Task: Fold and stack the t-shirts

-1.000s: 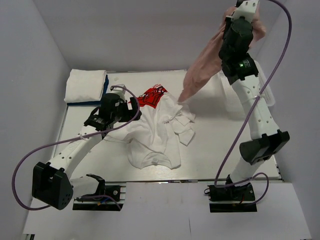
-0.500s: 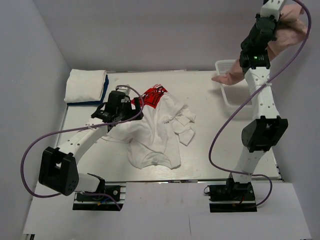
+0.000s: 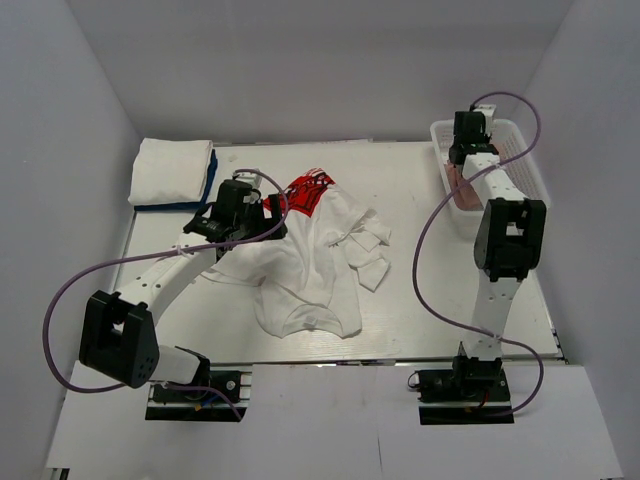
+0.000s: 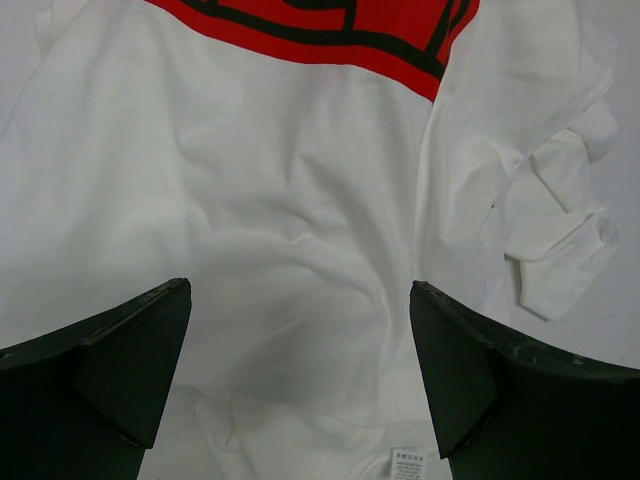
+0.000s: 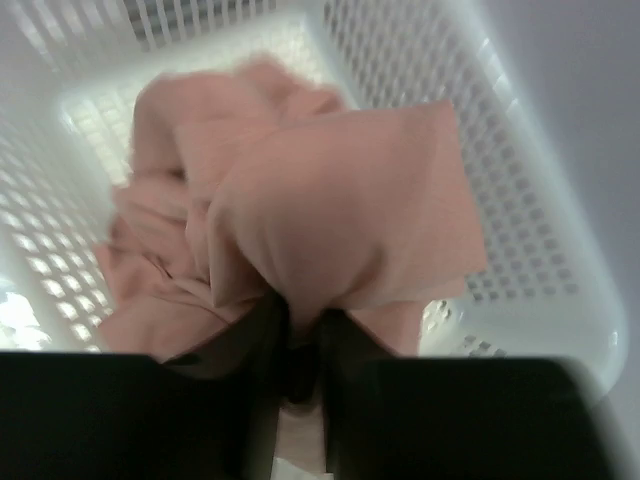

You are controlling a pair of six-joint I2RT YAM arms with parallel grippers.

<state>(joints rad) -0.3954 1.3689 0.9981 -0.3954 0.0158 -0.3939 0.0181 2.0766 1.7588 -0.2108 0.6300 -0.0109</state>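
Printed shirt [image 3: 310, 265]: lies crumpled on the middle of the table [image 3: 420, 300], red print at its far end and a tangle of white sleeves on its right. It has not shifted in the last second and is not folded.
Left gripper [image 4: 298, 300]: hangs just over the near-left part of the printed shirt, fingers spread wide with only white cloth below the gap and nothing held. It has hardly moved.
Stack [image 3: 172, 170]: a folded white shirt on a blue one at the far left corner, as before. Two look done.
Right gripper [image 5: 300, 340]: this is the big change. A second ago the arm stood tall with the pink shirt dangling over the far middle of the table. Now it is doubled down into the basket.
Pink shirt [image 5: 330, 210]: bunched inside the basket, its near fold between the right fingers, which are just starting to open.
Basket [image 3: 525, 165]: far right of the table, well apart from the stack.
Meaning: the pink shirt seems to be set aside unfolded, not stacked, so it remains to be done. I'd judge the printed shirt is the next to be folded, once the right hand lets go and comes across.
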